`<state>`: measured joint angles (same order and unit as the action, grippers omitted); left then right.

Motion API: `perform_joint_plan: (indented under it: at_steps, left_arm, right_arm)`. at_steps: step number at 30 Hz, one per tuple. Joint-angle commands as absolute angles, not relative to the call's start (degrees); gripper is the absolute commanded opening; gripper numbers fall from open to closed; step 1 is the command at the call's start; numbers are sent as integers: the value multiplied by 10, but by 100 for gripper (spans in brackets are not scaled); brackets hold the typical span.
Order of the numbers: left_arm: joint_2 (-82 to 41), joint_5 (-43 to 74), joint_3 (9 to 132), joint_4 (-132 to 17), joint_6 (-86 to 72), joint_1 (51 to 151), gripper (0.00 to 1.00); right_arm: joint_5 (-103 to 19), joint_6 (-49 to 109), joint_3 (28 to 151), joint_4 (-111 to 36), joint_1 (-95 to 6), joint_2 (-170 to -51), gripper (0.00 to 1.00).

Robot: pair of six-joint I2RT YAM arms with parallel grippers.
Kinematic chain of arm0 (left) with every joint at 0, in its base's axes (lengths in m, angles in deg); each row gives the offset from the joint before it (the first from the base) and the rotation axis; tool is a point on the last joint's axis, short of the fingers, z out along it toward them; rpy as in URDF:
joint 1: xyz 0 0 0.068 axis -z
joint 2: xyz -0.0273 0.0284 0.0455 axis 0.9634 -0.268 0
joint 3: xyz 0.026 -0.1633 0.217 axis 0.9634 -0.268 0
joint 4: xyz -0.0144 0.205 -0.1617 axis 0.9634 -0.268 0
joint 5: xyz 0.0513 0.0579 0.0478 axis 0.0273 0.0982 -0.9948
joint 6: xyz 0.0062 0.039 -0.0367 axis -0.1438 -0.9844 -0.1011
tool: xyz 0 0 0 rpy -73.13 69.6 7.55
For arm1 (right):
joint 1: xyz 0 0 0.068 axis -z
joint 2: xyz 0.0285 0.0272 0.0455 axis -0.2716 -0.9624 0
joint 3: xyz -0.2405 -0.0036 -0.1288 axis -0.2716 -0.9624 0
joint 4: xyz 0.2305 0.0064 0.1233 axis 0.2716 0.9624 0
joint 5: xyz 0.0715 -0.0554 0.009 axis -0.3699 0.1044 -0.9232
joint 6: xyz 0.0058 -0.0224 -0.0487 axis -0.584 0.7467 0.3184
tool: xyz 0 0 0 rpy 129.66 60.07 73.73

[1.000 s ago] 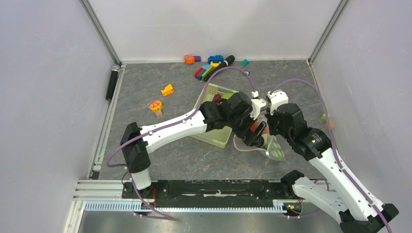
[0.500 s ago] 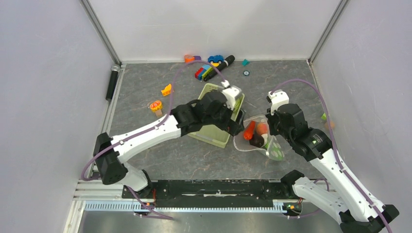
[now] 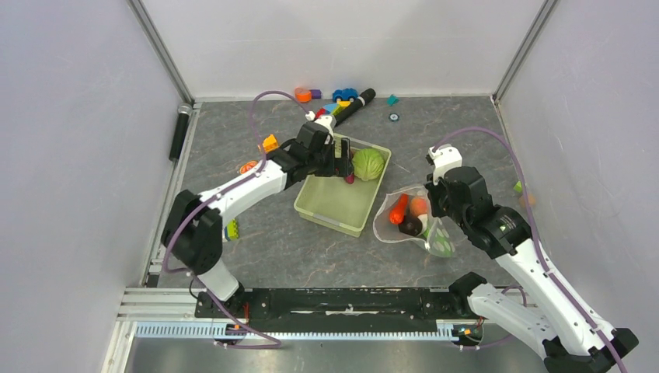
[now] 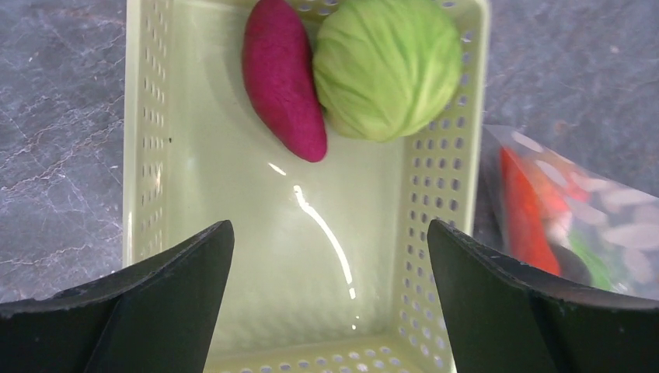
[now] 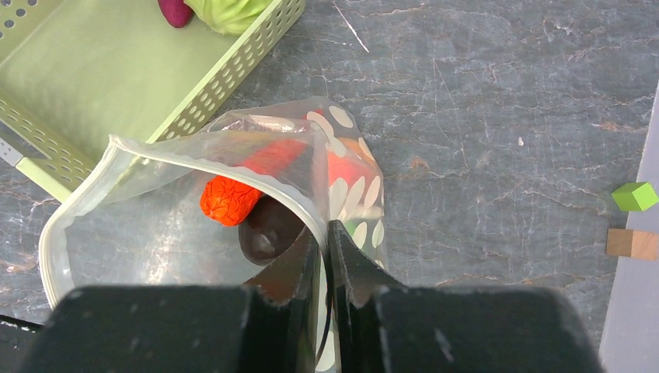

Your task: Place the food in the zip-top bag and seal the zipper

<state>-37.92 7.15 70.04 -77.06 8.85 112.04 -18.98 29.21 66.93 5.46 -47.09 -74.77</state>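
Grey tabletop (image 3: 466, 132); left gripper (image 4: 328, 227) spread wide, empty; right gripper (image 5: 325, 233) pinches bag (image 5: 179, 167).

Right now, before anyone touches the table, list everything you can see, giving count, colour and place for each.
basket: one, pale green, mid-table.
cabbage: one, green, basket's far corner.
eggplant: one, purple-red, in basket beside cabbage.
zip-top bag: one, clear with white dots, right of basket.
carrot: one, red-orange, inside bag.
dark ball: one, maroon, inside bag.
peach: one, orange, inside bag.
building-block toys: several, mixed colours, by far wall.
green cube: one, table's right edge.
tan block: one, beside green cube.
left pincer: one, black, open above basket.
right pincer: one, black, shut on bag rim.
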Motion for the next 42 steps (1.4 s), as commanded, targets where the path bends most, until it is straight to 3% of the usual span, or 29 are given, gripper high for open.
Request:
perform_joint_plan:
  at_steps: [1, 13, 29, 38, 42]
  left_arm:
    - [-426, 31, 720, -731, 105, 1118, 100]
    - [-531, -77, 756, -688, 136, 1118, 73]
    - [-622, -89, 831, -687, 163, 1115, 72]
    - [-655, -91, 841, -705, 175, 1115, 68]
    - [-659, -90, 842, -712, 175, 1115, 61]
  right_arm:
    - [-187, 303, 667, 38, -469, -737, 13]
    - [-192, 305, 671, 39, -470, -745, 14]
    - [-182, 306, 670, 37, -470, -737, 14]
    - [-180, 306, 667, 36, -469, -735, 15]
    - [-181, 307, 668, 36, -470, -738, 14]
